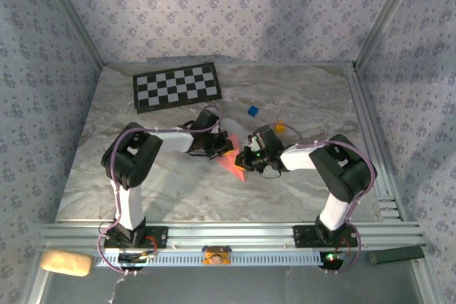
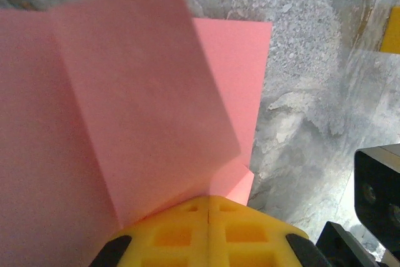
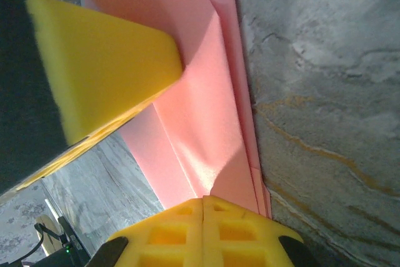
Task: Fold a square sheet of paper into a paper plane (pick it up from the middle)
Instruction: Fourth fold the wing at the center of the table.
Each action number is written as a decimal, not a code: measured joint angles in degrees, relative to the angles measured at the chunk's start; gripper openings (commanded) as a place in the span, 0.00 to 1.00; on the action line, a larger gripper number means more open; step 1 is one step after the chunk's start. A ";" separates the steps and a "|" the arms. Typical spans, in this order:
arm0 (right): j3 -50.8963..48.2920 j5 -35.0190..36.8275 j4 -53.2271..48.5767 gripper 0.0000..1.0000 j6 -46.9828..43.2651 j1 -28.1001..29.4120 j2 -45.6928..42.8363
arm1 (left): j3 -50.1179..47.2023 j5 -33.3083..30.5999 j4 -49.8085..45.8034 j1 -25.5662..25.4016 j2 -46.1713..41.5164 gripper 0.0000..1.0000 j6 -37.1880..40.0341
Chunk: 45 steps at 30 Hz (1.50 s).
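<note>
Both pairs of jaws are pressed together, each pinching the pink paper (image 1: 234, 165) mid-table. The left gripper (image 2: 208, 203) bites one side and the right gripper (image 3: 204, 203) the other, probably so the folded layers cannot slip while a crease is set. A flap rises straight out of the left fingertips. Stacked layers run from the right ones, lying on the marble tabletop (image 3: 325, 92).

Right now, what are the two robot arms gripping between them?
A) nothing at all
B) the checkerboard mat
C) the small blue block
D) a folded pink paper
D: the left fingers and the right fingers are each shut on the pink paper mid-table; the checkerboard mat and blue block lie apart, farther back.
</note>
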 measured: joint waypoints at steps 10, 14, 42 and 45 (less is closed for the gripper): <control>0.04 -0.11 -0.02 0.00 -0.02 -0.04 0.07 | -0.44 2.19 -1.18 0.00 -5.44 0.01 5.07; 0.04 -0.13 -0.02 0.00 -0.02 -0.07 0.07 | -0.90 3.72 -2.01 -0.02 -4.39 0.01 5.66; -0.28 -0.13 0.13 0.00 -1.73 -0.04 0.07 | 6.27 3.43 -10.84 4.85 3.34 0.00 9.75; -0.42 -0.13 0.31 0.00 -1.79 -0.04 0.04 | 6.88 4.04 -10.84 6.27 3.93 0.00 10.23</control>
